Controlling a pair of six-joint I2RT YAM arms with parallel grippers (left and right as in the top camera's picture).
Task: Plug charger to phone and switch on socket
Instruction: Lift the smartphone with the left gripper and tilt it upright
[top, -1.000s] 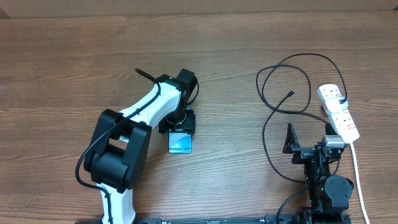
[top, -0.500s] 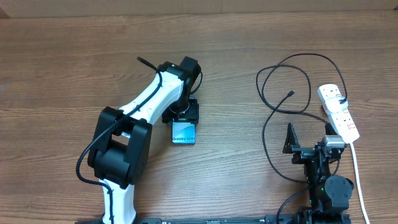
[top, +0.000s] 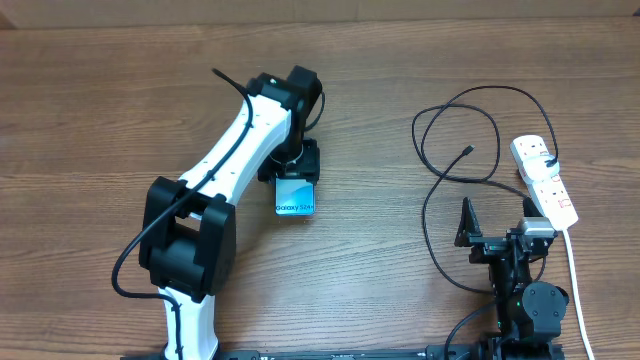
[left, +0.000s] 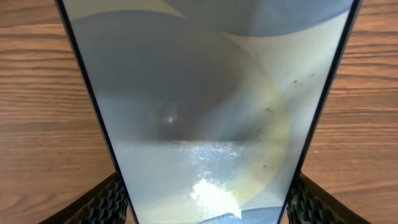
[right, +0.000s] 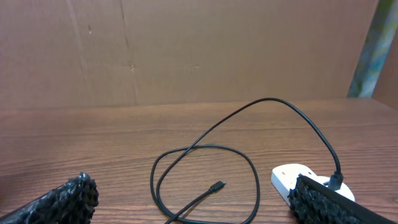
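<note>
Left gripper (top: 297, 178) is pinching the slim blue-screened smartphone (top: 295, 197) by its upper end, just left of frame centre in the overhead. In the left wrist view the screen (left: 199, 112) fills the frame, with a black pad at each lower corner hard against its edges. It's lifted off the wooden tabletop (top: 100, 80).

Right gripper (top: 497, 225) is parked lower right, fingers spread wide, holding nothing.

The thin black looped charger cable (top: 460, 100) sits upper right, with its small black connector (top: 468, 151) free on the wood inside the loop, well apart from the phone. The white power strip (top: 545, 180) is at the far right edge, and the cable's other end seems to be plugged into it.

Risks as I read it:
- The grip is at one end of a slick glass slab, so it could pivot or slip out if I swing it fast.
- I can't see the phone's port from any view (the "Galaxy" text end points toward the bottom of the frame), so I may present the wrong edge to the connector.
- One strand of cable runs just left of the right gripper, so reaching in could snag the loop and flick the connector away.
- A tug on the cable could drag the light strip or pull the plug.
- The strip's small switches could get a glancing press that shoves the strip instead of toggling.
</note>
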